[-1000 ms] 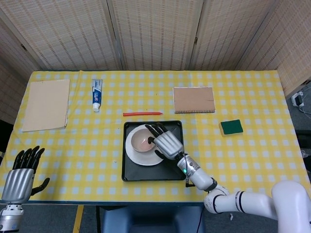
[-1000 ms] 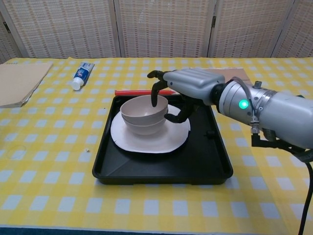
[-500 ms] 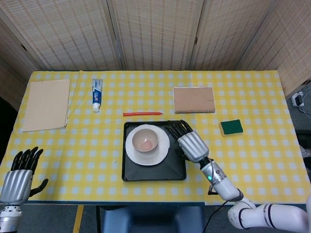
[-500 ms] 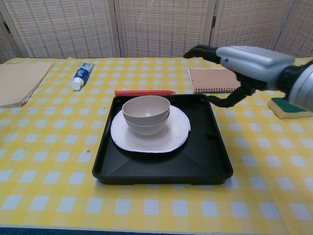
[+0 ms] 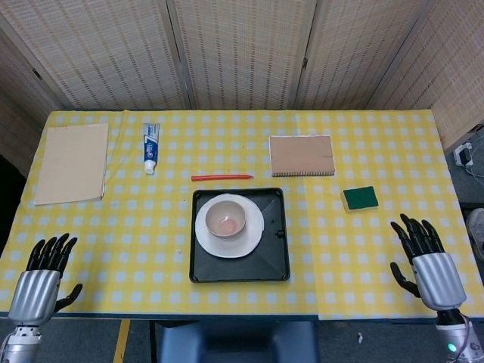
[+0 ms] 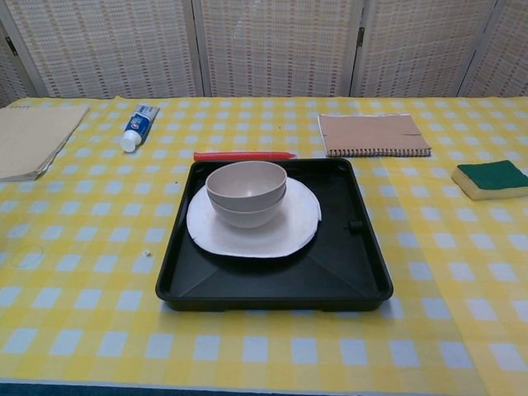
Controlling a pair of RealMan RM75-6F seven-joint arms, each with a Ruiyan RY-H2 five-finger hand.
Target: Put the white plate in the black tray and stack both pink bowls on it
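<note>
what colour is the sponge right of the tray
The sponge is green on top, yellow underneath; clearest in the chest view.

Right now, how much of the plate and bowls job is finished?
It looks done: the white plate lies in the black tray, with both pink bowls stacked on it. Left robot hand and right robot hand are open, holding nothing. Nothing seems left.

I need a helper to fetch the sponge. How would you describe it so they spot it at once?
Start at the black tray in the middle of the table. To its right, below the brown spiral notebook, lies the sponge: a small block, green on top and yellow underneath.
</note>
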